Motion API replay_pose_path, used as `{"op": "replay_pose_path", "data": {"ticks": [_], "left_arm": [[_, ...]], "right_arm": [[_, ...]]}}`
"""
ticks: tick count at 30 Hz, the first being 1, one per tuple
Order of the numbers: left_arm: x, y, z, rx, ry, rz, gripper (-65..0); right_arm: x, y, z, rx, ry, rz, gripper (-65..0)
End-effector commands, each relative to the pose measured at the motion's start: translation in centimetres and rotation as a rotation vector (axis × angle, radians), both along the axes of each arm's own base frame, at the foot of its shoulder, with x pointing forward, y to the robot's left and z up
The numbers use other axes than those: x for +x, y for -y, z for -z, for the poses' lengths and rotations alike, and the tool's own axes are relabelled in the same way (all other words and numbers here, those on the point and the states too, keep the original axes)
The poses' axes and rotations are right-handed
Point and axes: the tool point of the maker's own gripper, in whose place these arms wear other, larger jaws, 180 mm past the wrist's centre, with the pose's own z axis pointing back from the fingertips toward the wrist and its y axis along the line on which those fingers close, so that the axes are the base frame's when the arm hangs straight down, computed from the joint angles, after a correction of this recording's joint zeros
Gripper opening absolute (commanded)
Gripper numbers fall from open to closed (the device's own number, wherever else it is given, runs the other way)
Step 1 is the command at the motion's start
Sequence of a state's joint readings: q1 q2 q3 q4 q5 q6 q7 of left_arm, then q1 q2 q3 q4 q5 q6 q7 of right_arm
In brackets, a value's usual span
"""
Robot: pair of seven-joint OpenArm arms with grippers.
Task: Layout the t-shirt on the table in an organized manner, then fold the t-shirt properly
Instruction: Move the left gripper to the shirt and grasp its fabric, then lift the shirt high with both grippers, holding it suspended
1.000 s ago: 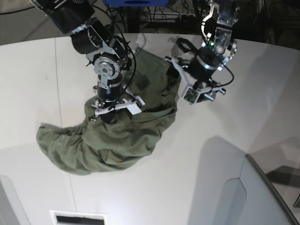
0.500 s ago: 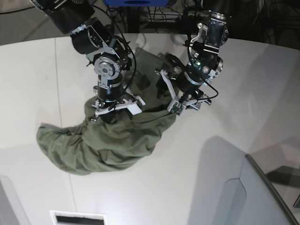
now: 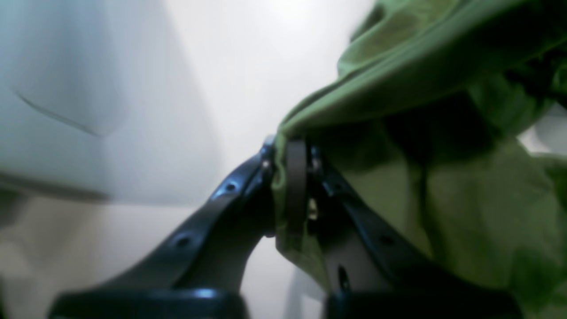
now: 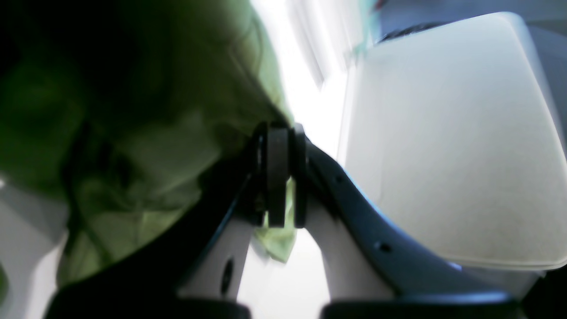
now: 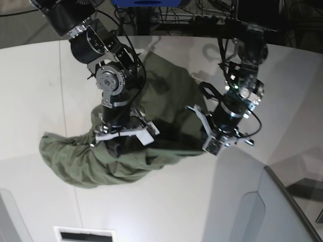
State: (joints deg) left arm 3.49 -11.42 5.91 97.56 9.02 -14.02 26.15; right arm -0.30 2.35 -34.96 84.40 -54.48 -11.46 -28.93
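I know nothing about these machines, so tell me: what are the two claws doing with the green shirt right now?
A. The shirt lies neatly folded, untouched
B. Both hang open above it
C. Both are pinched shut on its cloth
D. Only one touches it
C: each wrist view shows the cloth of the t-shirt clamped between closed jaws, for the left gripper and for the right gripper, while the shirt lies bunched on the table.

Beyond my white surface's curved far edge at twelve o'clock I see a dim grey floor (image 5: 30, 27), tangled black cables (image 5: 176, 17) and a blue box (image 5: 146, 2). A grey angled panel (image 5: 282, 212) sits at five o'clock.
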Motion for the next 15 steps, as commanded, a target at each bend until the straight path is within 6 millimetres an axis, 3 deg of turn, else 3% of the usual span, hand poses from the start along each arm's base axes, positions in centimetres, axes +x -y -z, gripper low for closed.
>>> {"op": "replay_pose_path", "data": {"ticks": [1,6,11,13,15], "left_arm": [[1.1,-0.7,-3.4,0.026,0.091,0.015,-65.0],[1.3,-6.2,-10.8,0.135,0.262,-0.052,-65.0],[1.8,-13.0,-16.2,0.291,0.37,-0.147,-65.0],[2.3,-15.1,-18.9,0.365,0.406,-0.146,-65.0],[2.6,-17.1,-22.1,0.427,0.454,-0.16,-65.0]], "right_arm": [[0.7,-0.2,-2.9,0.013,0.081,-0.014,-64.8],[0.7,-0.4,-9.7,0.103,0.228,-0.027,-64.8],[-0.3,1.9,-16.7,0.191,0.389,0.024,-64.8],[-0.8,2.3,-17.6,0.187,0.395,0.014,-64.8],[-1.4,1.6,-17.2,0.12,0.366,-0.044,-64.8]]}}
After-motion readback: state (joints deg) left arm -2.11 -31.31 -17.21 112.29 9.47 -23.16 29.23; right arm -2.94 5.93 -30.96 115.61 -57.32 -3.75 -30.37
